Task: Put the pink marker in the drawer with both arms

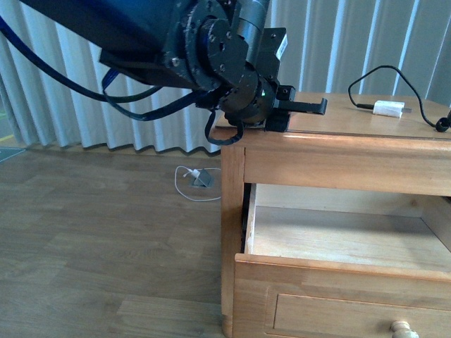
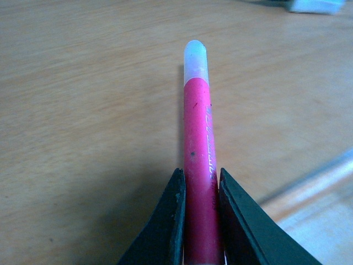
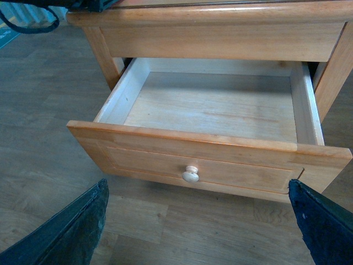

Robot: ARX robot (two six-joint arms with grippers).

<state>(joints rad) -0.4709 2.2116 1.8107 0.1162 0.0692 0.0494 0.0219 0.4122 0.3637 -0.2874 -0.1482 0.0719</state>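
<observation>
Left jaws clamp pink marker: whitish tip, pale lettering, specks.

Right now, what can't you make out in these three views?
1. Front view: the pink marker is hidden behind the left gripper and its wrist.
2. Left wrist view: the pink marker's gripped end is cut off by the frame edge, and its print is too blurred to read.
3. Left wrist view: a pale object at the edge is blurred and cropped.
4. Front view: the right gripper is out of frame, and the drawer is cut off by the edge.
</observation>
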